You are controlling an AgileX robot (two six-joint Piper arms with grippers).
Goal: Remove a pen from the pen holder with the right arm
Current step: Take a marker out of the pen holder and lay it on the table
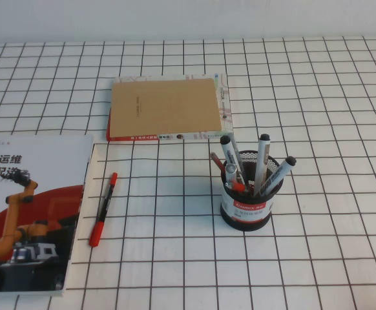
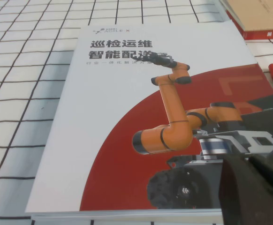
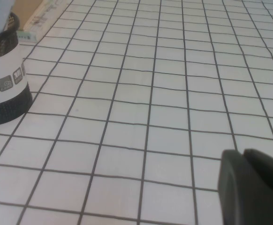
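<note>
Two pincers, left (image 2: pixel 251 187) over brochure (image 2: pixel 103 140), right (image 3: pixel 246 187) tableside

Brown book (image 1: pixel 165 106) far side, robot brochure (image 1: pixel 33 194) left, red marker (image 1: pixel 103 208) beside it, checked tablecloth (image 1: pixel 317 258)

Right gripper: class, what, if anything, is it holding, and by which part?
Nothing. The right gripper, jaws shut, hangs over bare checked cloth, apart from the black mesh pen holder. The left gripper hovers over the robot-arm brochure, holding nothing.

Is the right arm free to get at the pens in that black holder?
Probably yes: only tablecloth shows between the shut right gripper and the pen holder, whose pens stick up. The left gripper hovers over the brochure.
</note>
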